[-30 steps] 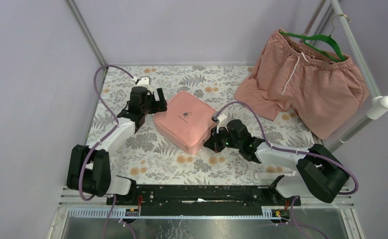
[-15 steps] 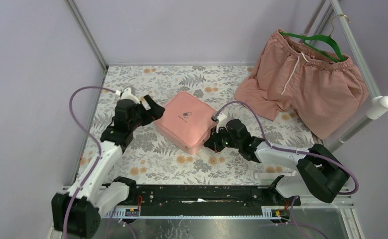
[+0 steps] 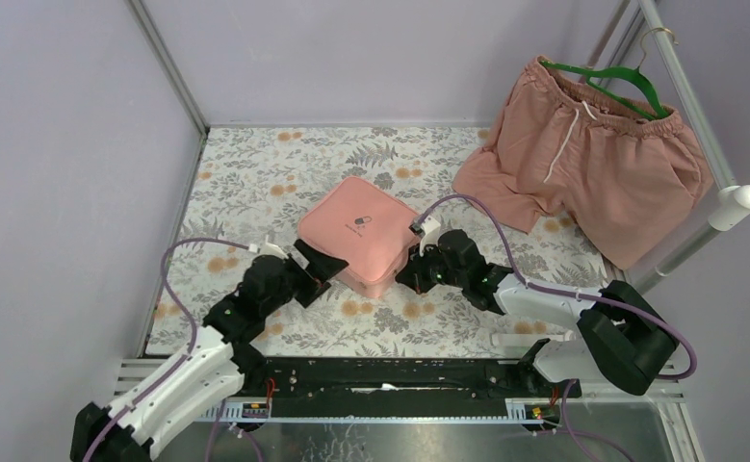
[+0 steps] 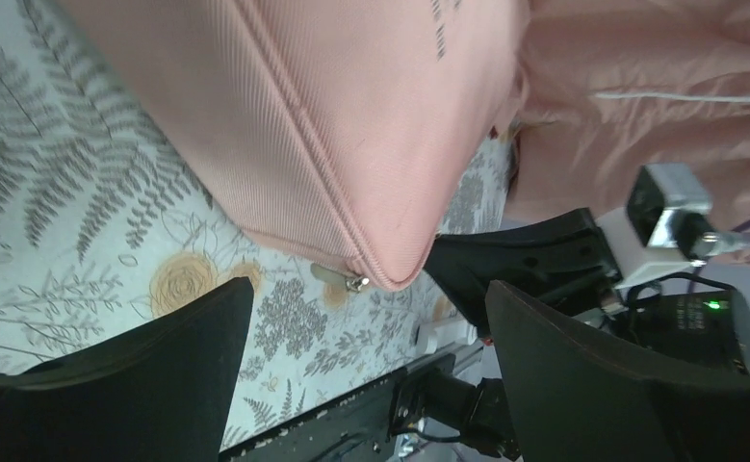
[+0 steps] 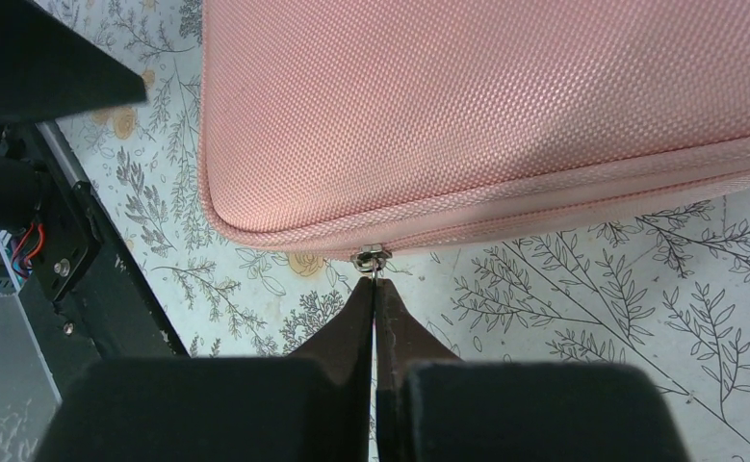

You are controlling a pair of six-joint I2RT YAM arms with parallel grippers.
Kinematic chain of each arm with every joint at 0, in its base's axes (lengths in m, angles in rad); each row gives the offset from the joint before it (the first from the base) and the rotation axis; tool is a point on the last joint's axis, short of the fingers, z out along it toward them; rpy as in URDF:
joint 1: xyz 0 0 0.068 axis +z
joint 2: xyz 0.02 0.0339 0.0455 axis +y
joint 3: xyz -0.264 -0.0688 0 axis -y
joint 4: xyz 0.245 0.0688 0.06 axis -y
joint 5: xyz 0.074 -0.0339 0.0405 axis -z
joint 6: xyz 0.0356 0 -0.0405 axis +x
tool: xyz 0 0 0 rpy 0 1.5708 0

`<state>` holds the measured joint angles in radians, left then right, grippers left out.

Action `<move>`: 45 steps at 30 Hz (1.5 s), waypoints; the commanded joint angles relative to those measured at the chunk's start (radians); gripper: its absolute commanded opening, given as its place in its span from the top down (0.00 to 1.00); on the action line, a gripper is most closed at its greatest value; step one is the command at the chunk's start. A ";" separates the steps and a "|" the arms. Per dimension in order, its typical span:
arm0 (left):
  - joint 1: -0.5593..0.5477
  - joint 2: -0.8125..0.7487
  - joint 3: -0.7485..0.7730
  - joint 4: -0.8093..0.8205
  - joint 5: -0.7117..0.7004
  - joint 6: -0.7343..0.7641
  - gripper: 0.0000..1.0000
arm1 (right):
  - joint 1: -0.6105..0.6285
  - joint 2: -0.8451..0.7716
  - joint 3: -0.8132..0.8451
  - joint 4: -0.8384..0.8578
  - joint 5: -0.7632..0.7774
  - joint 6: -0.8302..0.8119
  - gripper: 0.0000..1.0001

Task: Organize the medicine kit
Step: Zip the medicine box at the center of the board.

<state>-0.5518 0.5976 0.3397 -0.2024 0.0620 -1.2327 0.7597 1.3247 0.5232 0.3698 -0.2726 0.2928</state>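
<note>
Likely a lab: metal frame (image 3: 166,65), plain walls (image 3: 380,48).

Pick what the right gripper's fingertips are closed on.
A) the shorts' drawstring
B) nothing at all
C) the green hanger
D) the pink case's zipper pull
D: in the right wrist view, the right gripper pinches the zipper pull between its closed tips, at the edge of the medicine kit.

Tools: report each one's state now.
Left tool: open, empty.
Right tool: shut on the zip pull of the kit.
</note>
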 commanded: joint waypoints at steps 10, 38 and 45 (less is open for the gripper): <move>-0.175 0.287 0.003 0.307 -0.194 -0.223 0.03 | 0.007 -0.014 0.043 -0.016 0.025 0.010 1.00; -0.218 0.559 0.041 0.495 -0.239 -0.177 0.20 | 0.162 -0.009 0.091 -0.047 0.128 -0.008 1.00; -0.224 0.559 0.051 0.485 -0.245 -0.158 0.21 | 0.246 0.017 0.125 -0.015 0.146 0.030 1.00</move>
<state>-0.7654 1.1423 0.3607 0.2253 -0.1432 -1.4204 0.9352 1.3315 0.5774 0.2810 -0.0696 0.2882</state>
